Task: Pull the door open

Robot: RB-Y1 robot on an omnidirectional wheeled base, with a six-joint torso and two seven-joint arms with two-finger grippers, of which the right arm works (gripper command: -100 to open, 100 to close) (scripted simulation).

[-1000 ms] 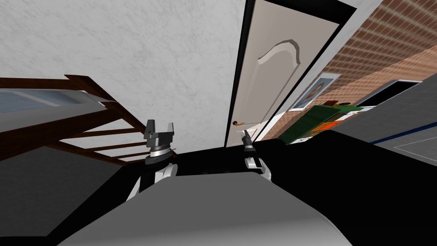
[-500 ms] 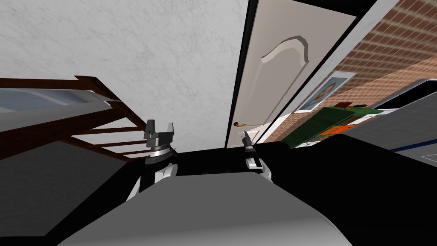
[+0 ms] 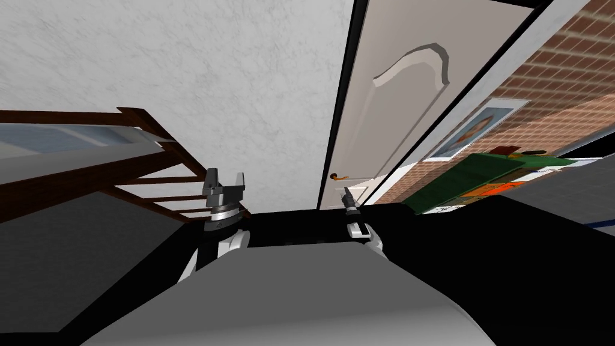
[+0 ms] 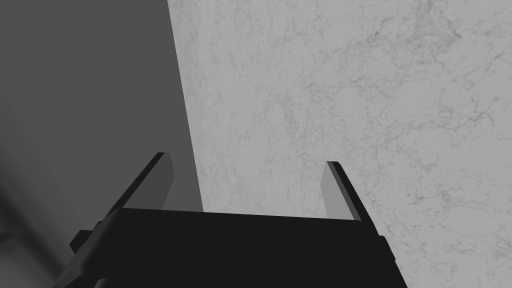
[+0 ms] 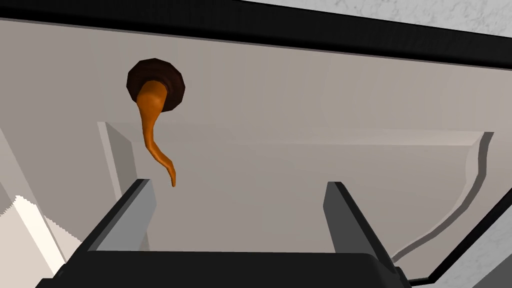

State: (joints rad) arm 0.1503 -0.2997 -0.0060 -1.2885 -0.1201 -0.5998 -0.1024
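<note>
White wall [image 3: 180, 72], beige door [image 3: 384, 120]. Our right gripper [image 5: 238, 184] sat open near its orange lever [image 5: 149, 125]; left gripper [image 4: 247, 160] open. We judged door rigid, heavy: grasp lever.

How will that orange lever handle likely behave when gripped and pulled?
Probably stiff: the lever handle is a solid curved bar on a dark round base. Its thin, tapering tip may slip from the open right gripper.
</note>
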